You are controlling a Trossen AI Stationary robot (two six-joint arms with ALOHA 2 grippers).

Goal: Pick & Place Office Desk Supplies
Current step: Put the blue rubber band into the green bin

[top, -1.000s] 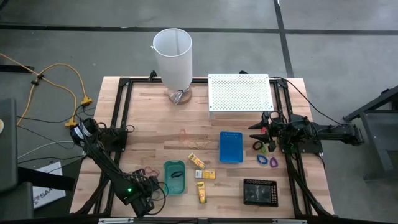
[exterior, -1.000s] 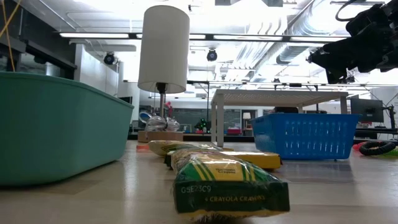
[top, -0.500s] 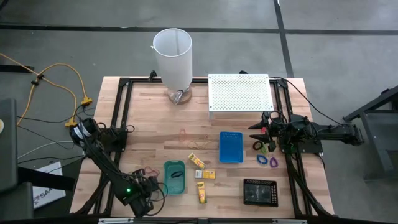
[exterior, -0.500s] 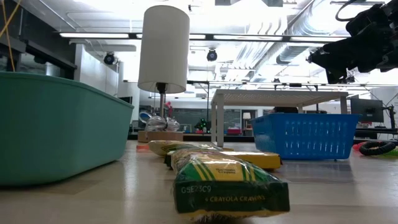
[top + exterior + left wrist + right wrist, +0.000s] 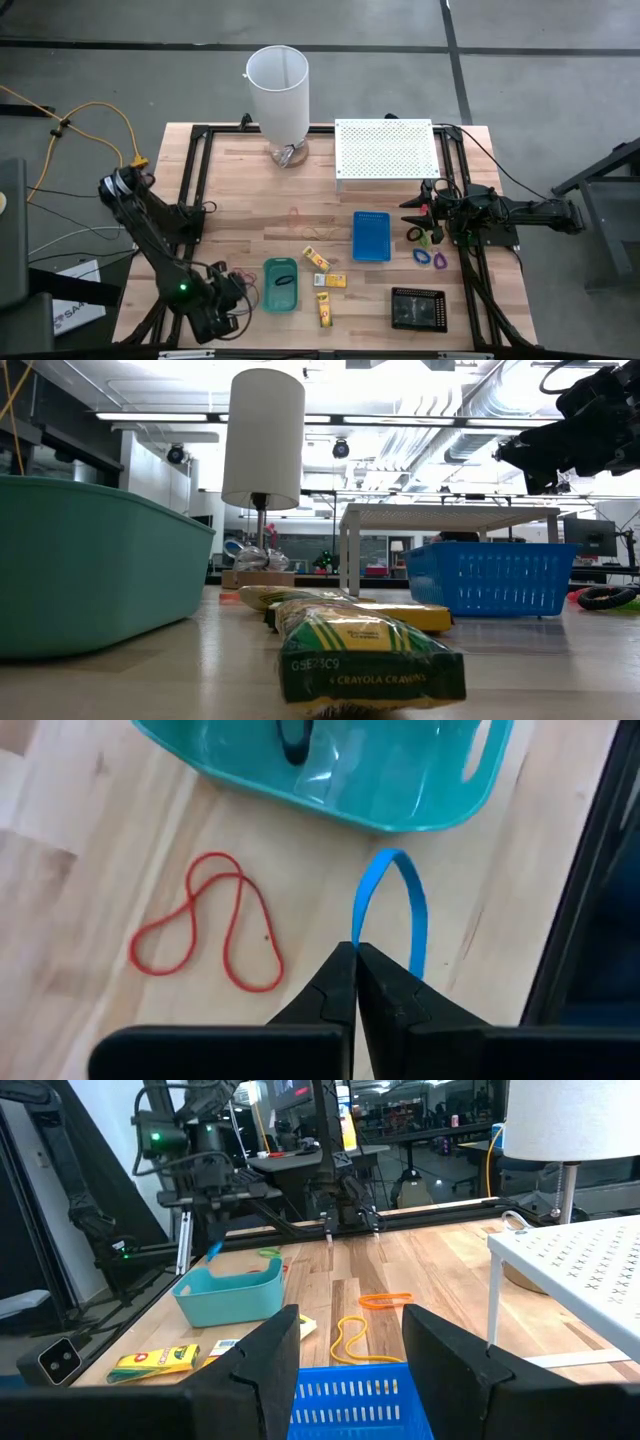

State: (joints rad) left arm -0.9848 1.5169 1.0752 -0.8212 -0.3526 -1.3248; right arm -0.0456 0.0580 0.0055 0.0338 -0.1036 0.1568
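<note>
Blue band pinched at the left fingertips

Blue rubber band (image 5: 392,910) hangs as a narrow loop from the left gripper (image 5: 355,956), whose fingers are pressed together on its end. Just ahead of those fingers sits the green tray (image 5: 400,790), with one dark loop (image 5: 292,738) inside it. Beside the fingers, one red band (image 5: 205,925) lies twisted on the wood, apart from the blue one.

In the high view the left gripper (image 5: 232,297) is near the table's front edge, just beside the green tray (image 5: 281,285). Three yellow packets (image 5: 322,280) lie between that tray and the blue tray (image 5: 371,236). One black tray (image 5: 418,309) sits nearer the front.

Over at the right side, the right gripper (image 5: 418,216) hovers with fingers partly open and nothing between them. Below those fingers lie four small loops: one black (image 5: 414,235), one green (image 5: 435,238), one blue (image 5: 421,256), one purple (image 5: 439,260). Seen past its fingers (image 5: 268,1365) are one orange band (image 5: 385,1300) and one yellow band (image 5: 352,1340) on the wood.
</note>
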